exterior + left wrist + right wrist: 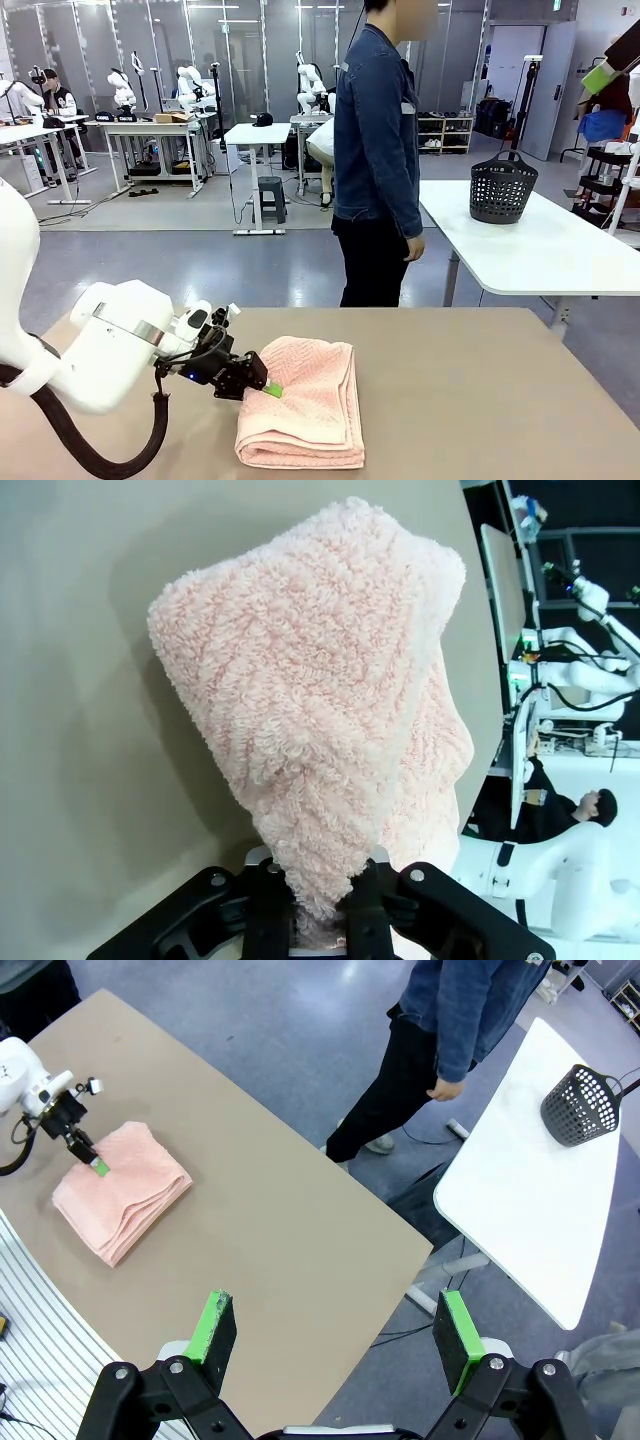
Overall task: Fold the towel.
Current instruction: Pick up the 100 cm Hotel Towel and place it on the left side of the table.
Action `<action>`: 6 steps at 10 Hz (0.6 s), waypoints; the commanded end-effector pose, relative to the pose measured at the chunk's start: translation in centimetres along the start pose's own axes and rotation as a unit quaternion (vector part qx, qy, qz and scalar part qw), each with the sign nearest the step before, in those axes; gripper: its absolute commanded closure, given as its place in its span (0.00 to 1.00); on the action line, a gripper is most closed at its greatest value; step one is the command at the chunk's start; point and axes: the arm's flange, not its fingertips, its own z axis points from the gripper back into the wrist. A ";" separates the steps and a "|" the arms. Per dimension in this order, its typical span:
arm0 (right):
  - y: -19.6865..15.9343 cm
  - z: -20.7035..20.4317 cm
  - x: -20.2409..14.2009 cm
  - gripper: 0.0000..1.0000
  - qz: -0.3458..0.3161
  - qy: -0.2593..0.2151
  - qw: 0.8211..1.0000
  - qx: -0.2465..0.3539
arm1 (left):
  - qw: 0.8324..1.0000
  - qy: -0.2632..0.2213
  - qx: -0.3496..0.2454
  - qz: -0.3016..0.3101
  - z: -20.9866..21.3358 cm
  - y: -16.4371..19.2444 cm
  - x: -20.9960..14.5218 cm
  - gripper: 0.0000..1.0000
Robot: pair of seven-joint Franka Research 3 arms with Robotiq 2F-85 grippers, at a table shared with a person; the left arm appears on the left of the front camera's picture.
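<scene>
**First speaker:** Salmon-pink terry cloth, the towel (305, 402), lies folded into a thick stack on the tan table (500, 400), towards the robot's left and close to its near edge. How does it sit relative to the arms?

**Second speaker:** Its long axis runs from the near edge away towards the person in a denim jacket (376, 130) at the far side. The white left arm (120, 345) comes in low from the left, and the left gripper (268, 388) meets the towel at its left edge, about midway along that long side. The right gripper (335, 1328) hangs high above the table, well apart from the towel, so the left arm is far nearer.

**First speaker:** And the jaws?

**Second speaker:** In the left wrist view the left jaws are narrow, pinching a bunched corner of towel (320, 730) that rises between the fingers (268, 900). The right jaws stand wide with nothing between the green pads (214, 1322).

**First speaker:** What does the coming move turn on?

**Second speaker:** By my judgement, the stack lies to the right of the pinched edge, so any further fold would carry that edge rightward across the short axis.
</scene>
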 end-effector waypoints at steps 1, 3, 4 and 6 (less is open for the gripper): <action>0.0 0.1 -0.1 0.00 0.004 0.002 1.000 0.000 | 1.000 -0.005 -0.003 0.009 0.0 0.1 -0.2 1.00; 0.0 0.1 -0.1 0.00 0.004 0.002 1.000 0.000 | 1.000 -0.005 -0.003 0.009 0.0 0.1 -0.2 1.00; 0.0 0.1 -0.1 0.00 0.004 0.002 1.000 0.000 | 1.000 -0.005 -0.003 0.009 0.0 0.1 -0.2 1.00; 0.0 0.1 -0.1 0.00 0.004 0.002 1.000 0.000 | 1.000 -0.005 -0.003 0.009 0.0 0.1 -0.2 1.00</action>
